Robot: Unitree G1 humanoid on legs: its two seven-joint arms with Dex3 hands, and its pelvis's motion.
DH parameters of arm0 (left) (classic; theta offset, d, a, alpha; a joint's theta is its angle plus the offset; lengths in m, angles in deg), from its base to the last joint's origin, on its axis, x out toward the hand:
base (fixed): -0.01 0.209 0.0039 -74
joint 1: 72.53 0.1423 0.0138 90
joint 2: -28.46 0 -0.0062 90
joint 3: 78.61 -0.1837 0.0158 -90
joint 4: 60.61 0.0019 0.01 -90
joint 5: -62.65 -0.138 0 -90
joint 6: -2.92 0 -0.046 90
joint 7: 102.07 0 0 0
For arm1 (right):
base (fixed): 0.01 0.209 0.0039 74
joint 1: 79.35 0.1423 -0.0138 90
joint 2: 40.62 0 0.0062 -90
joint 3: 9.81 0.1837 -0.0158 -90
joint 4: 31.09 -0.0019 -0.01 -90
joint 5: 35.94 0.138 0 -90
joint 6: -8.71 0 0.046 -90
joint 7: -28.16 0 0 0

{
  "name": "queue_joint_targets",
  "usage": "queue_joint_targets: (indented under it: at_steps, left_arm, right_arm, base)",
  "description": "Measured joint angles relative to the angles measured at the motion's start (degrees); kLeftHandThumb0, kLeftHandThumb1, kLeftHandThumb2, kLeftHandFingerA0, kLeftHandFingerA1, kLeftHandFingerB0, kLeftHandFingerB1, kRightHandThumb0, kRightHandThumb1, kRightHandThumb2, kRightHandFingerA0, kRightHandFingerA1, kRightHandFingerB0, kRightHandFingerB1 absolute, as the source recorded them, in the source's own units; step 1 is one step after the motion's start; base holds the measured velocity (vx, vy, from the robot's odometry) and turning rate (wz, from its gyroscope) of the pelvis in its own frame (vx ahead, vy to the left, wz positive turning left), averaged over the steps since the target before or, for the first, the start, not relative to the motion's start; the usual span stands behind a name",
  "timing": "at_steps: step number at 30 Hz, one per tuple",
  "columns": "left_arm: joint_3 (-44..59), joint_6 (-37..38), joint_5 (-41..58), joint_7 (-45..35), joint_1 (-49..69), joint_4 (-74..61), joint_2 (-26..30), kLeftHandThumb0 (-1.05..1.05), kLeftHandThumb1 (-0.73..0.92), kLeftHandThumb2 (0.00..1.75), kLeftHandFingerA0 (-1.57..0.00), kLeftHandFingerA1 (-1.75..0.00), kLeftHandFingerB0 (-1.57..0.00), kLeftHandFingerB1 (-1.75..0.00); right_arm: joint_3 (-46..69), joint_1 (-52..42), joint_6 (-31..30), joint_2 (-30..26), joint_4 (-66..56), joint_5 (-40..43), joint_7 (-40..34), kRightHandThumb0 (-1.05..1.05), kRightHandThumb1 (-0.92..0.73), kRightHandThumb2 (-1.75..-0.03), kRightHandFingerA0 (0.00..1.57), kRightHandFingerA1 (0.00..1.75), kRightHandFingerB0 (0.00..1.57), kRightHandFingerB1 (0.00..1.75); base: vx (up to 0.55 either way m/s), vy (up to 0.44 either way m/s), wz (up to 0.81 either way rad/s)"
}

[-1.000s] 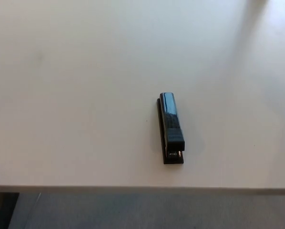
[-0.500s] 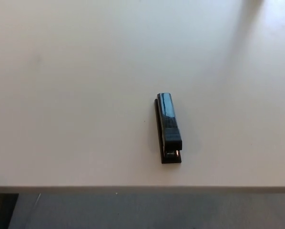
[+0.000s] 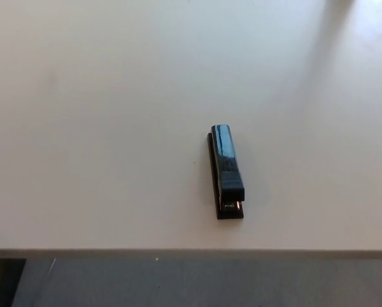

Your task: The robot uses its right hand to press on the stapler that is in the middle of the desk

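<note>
We see 0 hands in view — stapler (image 3: 228, 173) sits untouched on desk (image 3: 101, 128); the press remains undone.

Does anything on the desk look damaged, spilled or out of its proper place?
Nothing stands out. The black oblong stapler lies flat and closed on the plain white desk, lengthwise toward the near edge, tilted only slightly. No spill or damage shows, and neither robot hand is in view.

single head view looks steeply down on the desk (image 3: 114, 128), near edge at bottom.
</note>
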Motion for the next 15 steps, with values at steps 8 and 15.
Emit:
queue_joint_targets:
  at_steps: [8, 15]
  left_arm:
    - [0.06, 0.00, 0.01, -0.03, -0.02, 0.03, -0.01, -0.49, 0.92, 0.91, -0.03, -0.24, -0.02, -0.22]
    - [0.03, -0.01, 0.00, -0.04, -0.21, 0.00, -0.01, -0.49, 0.92, 0.98, -0.02, -0.29, -0.01, -0.24]
  right_arm:
    - [-13.45, 1.03, -4.33, 3.08, 0.60, -6.47, 2.96, -0.40, -0.79, -0.63, 0.54, 0.45, 0.37, 0.35]
    - [-18.14, 5.46, -7.70, 5.33, 0.65, -8.47, 9.35, -0.95, -0.86, -1.15, 0.00, 0.04, 0.00, 0.02]
  base:
    - [0.00, 0.000, 0.00]
    - [0.00, 0.000, 0.00]
